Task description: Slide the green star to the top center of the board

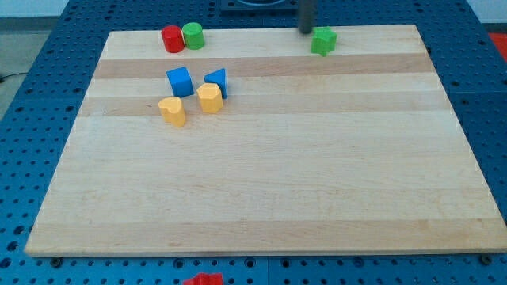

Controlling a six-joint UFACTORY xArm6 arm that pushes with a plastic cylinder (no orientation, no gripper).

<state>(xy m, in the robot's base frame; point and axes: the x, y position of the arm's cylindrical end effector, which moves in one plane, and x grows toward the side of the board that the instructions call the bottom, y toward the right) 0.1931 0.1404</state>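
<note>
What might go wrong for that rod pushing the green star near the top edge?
The green star sits close to the board's top edge, so a push upward might slide it off. My tip is at its upper left; pushing from there would likely drive it rightward, away from top center.

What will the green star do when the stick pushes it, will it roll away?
Probably not. The green star looks chunky with flat faces, sitting flat on the wooden board, so it should slide, not roll. Its points may make it spin if my tip, just at its upper left, pushes off-center. It looks small, so likely light.
</note>
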